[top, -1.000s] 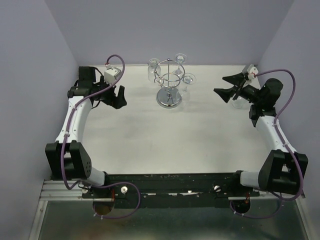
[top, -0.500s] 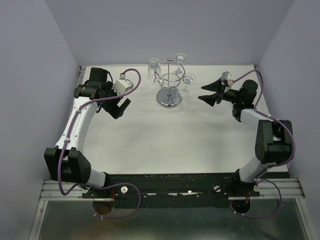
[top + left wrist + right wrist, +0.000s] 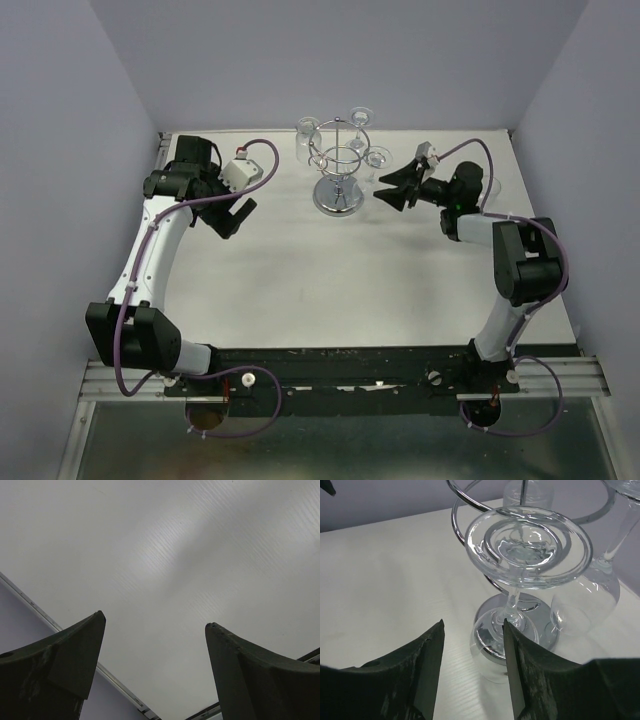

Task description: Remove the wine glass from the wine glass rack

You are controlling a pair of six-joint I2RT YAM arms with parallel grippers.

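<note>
The chrome wine glass rack [image 3: 338, 196] stands at the back middle of the table, with wine glasses hanging upside down from its hooks [image 3: 377, 158]. My right gripper [image 3: 384, 190] is open just right of the rack. In the right wrist view its open jaws [image 3: 472, 625] stand just in front of the nearest hanging wine glass [image 3: 527, 545], whose stem [image 3: 512, 600] and bowl lie just beyond the right fingertip [image 3: 506, 625]; nothing is gripped. The mirrored base [image 3: 542, 630] shows behind. My left gripper [image 3: 236, 213] is open and empty to the rack's left, over bare table [image 3: 155, 620].
A second hanging glass [image 3: 585, 597] is just right of the nearest one, and another [image 3: 308, 135] hangs at the rack's far left. Purple walls close in the back and sides. A table edge rail [image 3: 75, 645] shows in the left wrist view.
My right gripper has swung left from the right wall to just beside the rack. My left arm has shifted slightly and still stands left of the rack.
</note>
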